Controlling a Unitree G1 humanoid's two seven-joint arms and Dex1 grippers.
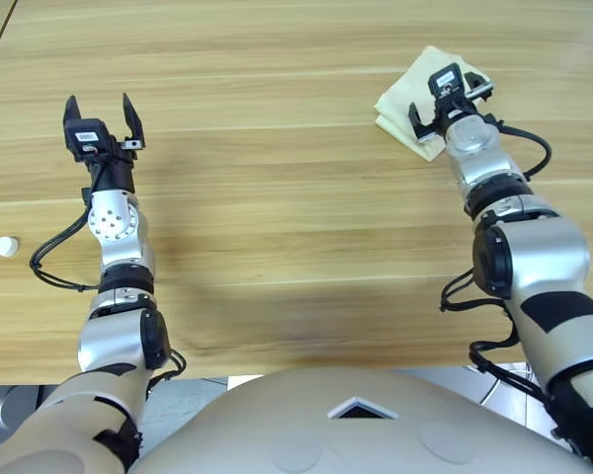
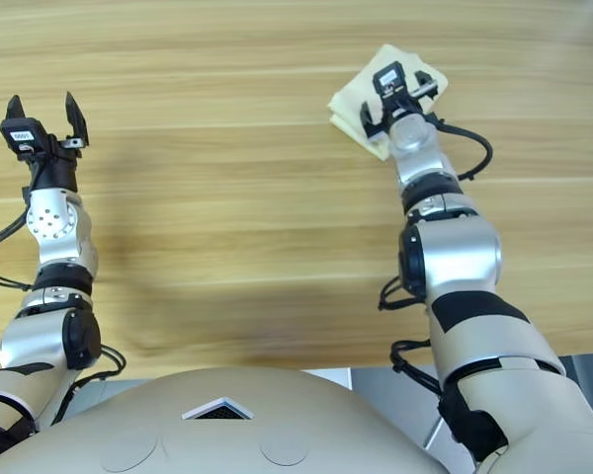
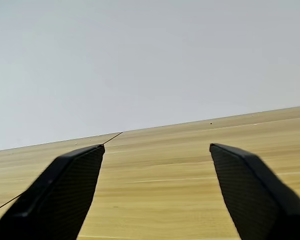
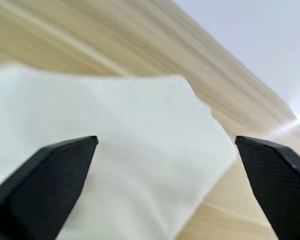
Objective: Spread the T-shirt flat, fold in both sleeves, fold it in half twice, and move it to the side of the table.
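Left eye view: my right gripper point(image 1: 447, 97), fingers spread wide and holding nothing, is over the folded pale-yellow T-shirt point(image 1: 400, 96) on the wooden table point(image 1: 277, 197); my left gripper point(image 1: 99, 100) gapes, empty.

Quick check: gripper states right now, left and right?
Left gripper: open, holding nothing.
Right gripper: open, over the folded T-shirt, not gripping it.
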